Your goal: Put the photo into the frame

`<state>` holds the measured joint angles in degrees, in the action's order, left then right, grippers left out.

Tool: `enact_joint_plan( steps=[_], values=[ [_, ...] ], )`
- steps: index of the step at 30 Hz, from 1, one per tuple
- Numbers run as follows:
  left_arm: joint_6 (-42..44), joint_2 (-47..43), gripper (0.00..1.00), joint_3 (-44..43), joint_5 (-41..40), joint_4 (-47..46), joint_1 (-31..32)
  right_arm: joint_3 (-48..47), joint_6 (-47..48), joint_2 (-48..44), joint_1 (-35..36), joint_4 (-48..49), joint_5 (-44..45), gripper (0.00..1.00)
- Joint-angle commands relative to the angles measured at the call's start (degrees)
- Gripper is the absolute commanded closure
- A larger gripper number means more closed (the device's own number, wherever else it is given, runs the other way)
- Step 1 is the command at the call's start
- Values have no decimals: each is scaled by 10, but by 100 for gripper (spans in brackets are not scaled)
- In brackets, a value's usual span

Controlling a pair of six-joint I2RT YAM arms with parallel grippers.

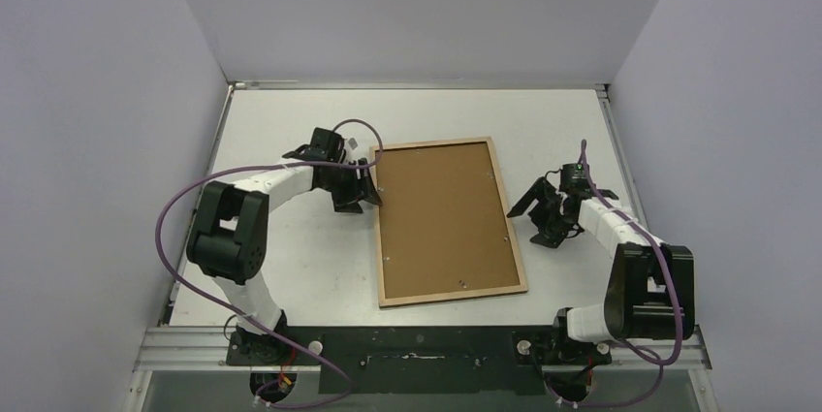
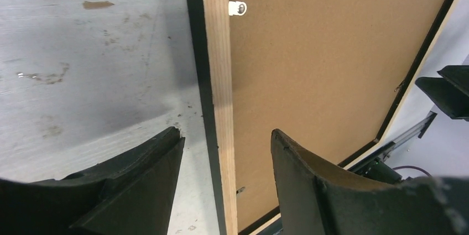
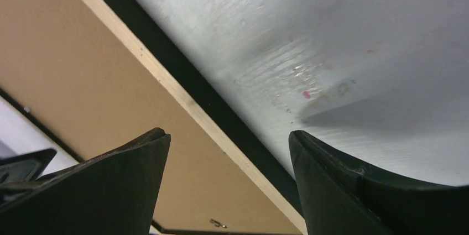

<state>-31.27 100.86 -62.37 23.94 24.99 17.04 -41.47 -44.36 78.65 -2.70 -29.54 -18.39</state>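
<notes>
The table (image 1: 291,267) is taken up only in part by the frame (image 1: 454,296), laid face down at the centre with its light wood back uppermost and its black front edge against the surface. The brown backing board (image 1: 441,218) is seated inside the rim. The photo is not seen in any view; whether it lies beneath the board cannot be told. If it does, the task is judged nearly done, with only fastening left, but nothing shown confirms this.

The left gripper (image 2: 227,135) is held at the frame's ten o'clock side, jaws apart and astride the rim, nothing gripped. The right gripper (image 3: 229,135) is held over bare table just off the three o'clock side, spread wide and empty.

A small white clip (image 2: 238,8) is seen lapping from rim onto board.

No brand, label or legible writing is found – only a faint pink speck (image 3: 306,94) on the table
</notes>
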Motion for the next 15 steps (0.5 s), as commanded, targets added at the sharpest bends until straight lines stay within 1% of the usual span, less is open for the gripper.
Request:
enact_joint_plan(
  steps=[1, 5, 8, 10, 15],
  values=[
    [-15, 22, 43, -17, 26, -25, 5, 2, 15, 18, 0, 33, -84, 19],
    [-15, 35, 44, -36, 35, -25, 8, -2, 37, 27, 3, 25, -94, 19],
    [-16, 48, 45, -48, 48, -30, 10, 0, 40, 43, 10, 38, -119, 19],
    [-19, 57, 46, -58, 52, -29, 11, -3, 45, 60, 22, 49, -138, 19],
    [-20, 75, 47, -83, 55, -30, 12, -12, 45, 73, 61, 65, -138, 20]
  ],
)
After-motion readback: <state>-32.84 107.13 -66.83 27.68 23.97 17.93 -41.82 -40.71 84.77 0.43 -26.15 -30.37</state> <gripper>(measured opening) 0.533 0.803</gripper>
